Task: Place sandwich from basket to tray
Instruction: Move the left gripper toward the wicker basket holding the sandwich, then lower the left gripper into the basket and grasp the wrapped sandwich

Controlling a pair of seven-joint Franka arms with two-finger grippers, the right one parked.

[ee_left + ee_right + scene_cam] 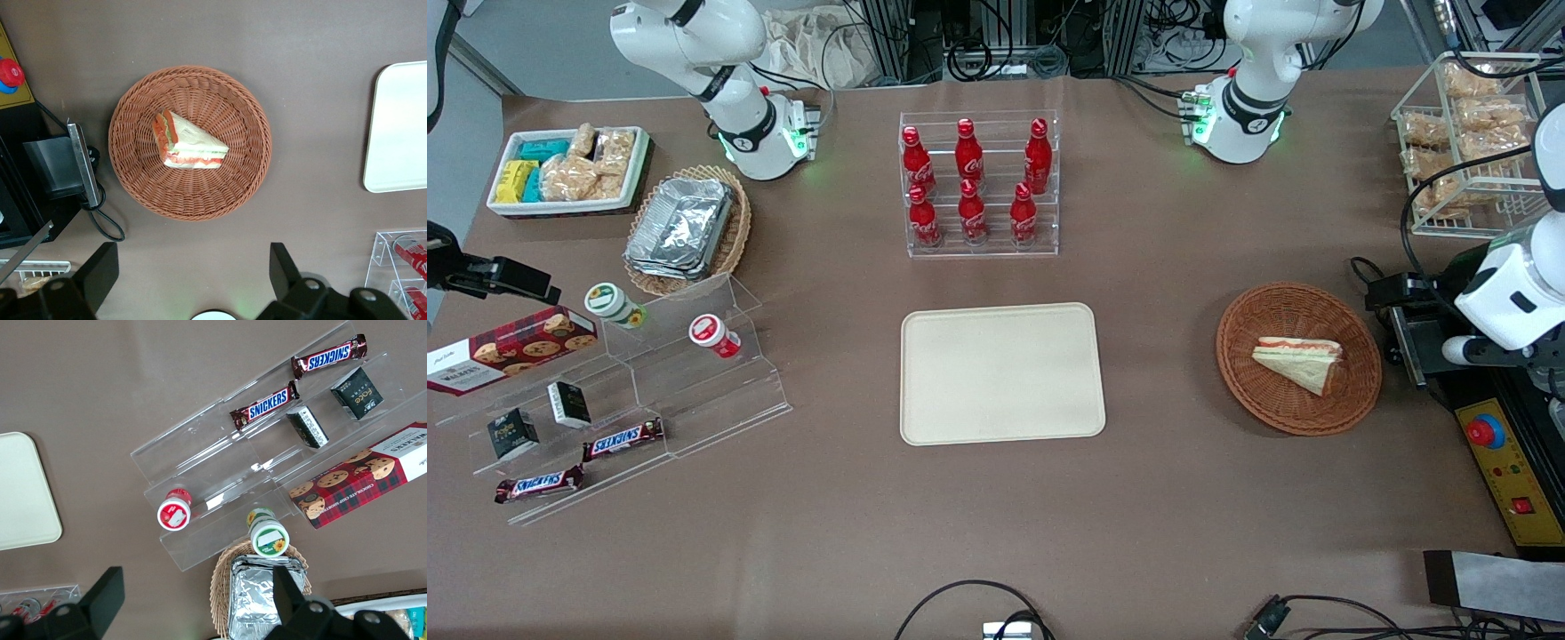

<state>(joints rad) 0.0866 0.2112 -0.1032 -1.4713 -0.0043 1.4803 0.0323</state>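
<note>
Wide stretch of bare brown tabletop (pixel 996 533) nearest the front camera, just a few cables at the edge. Next up, the tray (pixel 1002 373): flat cream rectangle, rounded corners, low rim, open room all round. Beside it toward the working arm's end, well apart, the basket (pixel 1299 357): round, shallow, reddish-brown wicker, rim close to a black control box (pixel 1507 427) with a red button. Sandwich (pixel 1298 359) lying flat in the basket, pale bread wedge with red-orange and green layers at the cut edge. Left arm's end effector (pixel 190 277) hanging high above the basket, pointing straight down, black fingers (pixel 100 273) spread wide, gripping nothing. Farther off, a clear acrylic rack (pixel 980 182) of red bottles, nothing between it and the tray.
</note>
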